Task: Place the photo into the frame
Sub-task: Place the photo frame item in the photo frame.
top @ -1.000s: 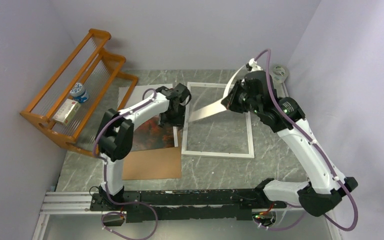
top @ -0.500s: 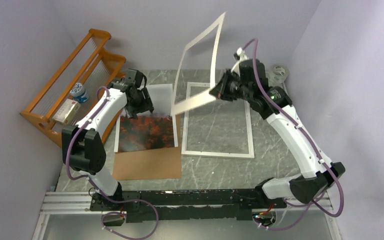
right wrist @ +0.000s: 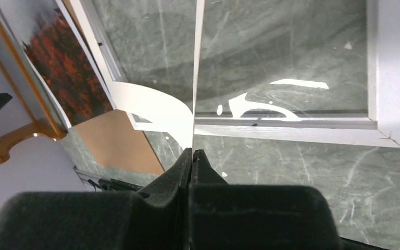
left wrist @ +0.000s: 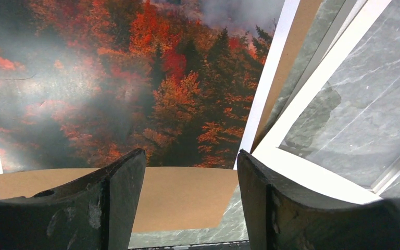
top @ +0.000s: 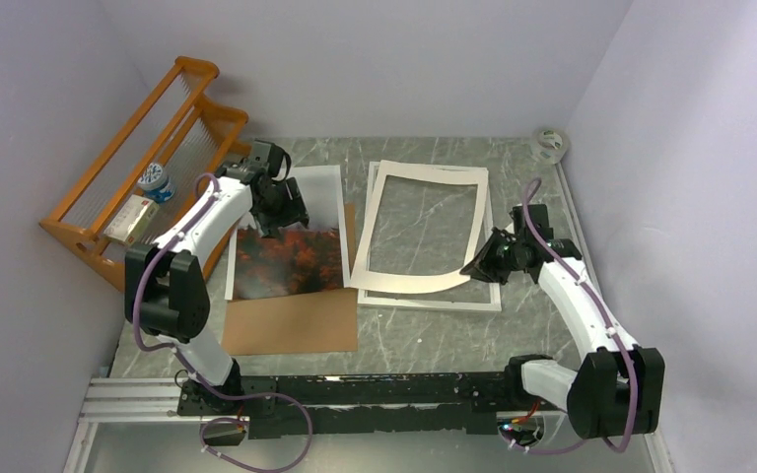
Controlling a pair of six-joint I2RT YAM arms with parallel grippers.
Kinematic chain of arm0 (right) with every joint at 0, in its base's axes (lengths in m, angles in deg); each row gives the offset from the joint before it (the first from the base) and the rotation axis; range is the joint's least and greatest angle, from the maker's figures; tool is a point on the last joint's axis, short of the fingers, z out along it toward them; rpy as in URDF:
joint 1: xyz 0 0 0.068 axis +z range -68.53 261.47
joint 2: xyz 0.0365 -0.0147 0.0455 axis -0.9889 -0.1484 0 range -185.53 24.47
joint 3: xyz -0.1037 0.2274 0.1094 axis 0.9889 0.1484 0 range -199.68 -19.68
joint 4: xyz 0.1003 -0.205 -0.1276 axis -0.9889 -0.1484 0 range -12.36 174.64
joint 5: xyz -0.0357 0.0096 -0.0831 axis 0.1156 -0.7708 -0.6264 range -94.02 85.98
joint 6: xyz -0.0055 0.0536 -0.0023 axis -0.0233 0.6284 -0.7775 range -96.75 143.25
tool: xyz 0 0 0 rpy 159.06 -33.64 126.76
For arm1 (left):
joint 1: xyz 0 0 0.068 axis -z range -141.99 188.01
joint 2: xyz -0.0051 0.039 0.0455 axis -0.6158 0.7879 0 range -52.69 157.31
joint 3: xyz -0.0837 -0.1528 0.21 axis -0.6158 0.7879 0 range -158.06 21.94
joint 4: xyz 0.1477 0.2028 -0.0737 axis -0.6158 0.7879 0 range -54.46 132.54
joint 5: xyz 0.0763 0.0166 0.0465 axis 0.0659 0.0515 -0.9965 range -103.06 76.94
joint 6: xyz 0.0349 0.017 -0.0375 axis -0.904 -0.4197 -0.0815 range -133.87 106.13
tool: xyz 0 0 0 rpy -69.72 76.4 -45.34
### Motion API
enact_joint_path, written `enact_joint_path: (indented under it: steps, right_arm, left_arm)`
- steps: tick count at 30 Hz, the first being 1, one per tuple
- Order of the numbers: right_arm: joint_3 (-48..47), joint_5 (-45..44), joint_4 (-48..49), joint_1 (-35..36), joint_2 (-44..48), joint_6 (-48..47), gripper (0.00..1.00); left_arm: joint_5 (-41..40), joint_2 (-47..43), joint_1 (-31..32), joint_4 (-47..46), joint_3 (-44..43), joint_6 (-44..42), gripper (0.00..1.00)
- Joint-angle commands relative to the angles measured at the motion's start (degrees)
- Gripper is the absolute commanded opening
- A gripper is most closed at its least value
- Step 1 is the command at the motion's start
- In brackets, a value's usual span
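1. The left claw [left wrist: 190, 161] is hovering, jaws apart, over the photo [top: 291, 258].
2. The photo is lying on the board [top: 296, 320], beside the frame [top: 429, 302].
3. The right claw [right wrist: 192, 152] is pinching the mat [top: 404, 283] lying on the frame.

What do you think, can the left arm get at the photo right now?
Probably yes. The left gripper hangs open over the photo, nothing lies on it, and the white mat pinched by the right gripper sits off to the side over the frame.

So the left hand [top: 281, 215] covers the photo [top: 286, 261] around 12 o'clock, the mat [top: 404, 283] hides most of the frame [top: 434, 302], and the rack [top: 79, 236] labels are too tiny.
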Motion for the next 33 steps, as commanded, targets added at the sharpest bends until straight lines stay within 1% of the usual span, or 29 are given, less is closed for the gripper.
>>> enact_joint_path:
  steps: [1,4,8,11,14,20,28,33]
  right_arm:
    - [1.22,1.52,1.17,-2.45,0.22,-4.93,0.0]
    - [1.22,0.15,-0.9,-4.25,-1.75,-9.51,0.0]
    - [-0.98,-1.5,-4.81,-4.49,-5.13,-16.52,0.0]
    - [-1.58,-2.25,-5.85,-4.51,-5.99,-17.28,0.0]
    - [-2.55,-6.76,-8.36,-4.47,-6.01,-18.27,0.0]
    - [-6.18,-12.38,-11.82,-4.51,-7.27,-23.06,0.0]
    - [-8.54,-4.93,-11.0,-4.35,-10.03,-27.06,0.0]
    - [-10.56,-4.52,-11.22,-1.17,-12.07,-28.52,0.0]
  left_arm:
    - [3.06,0.69,0.18,-2.04,0.81,-0.22,0.7]
    - [3.39,0.8,0.24,-2.07,1.15,-0.52,0.7]
    - [3.75,0.9,0.16,-2.15,1.66,-1.06,0.7]
    - [3.91,0.95,0.18,-2.22,1.92,-1.29,0.7]
    - [4.38,1.24,0.2,-2.42,2.03,-1.42,0.7]
    - [5.31,2.26,0.2,-2.69,1.26,-1.99,0.7]
    - [6.31,3.29,0.29,-3.19,0.67,-2.17,0.69]
    - [6.61,3.51,0.27,-3.65,1.05,-2.04,0.69]
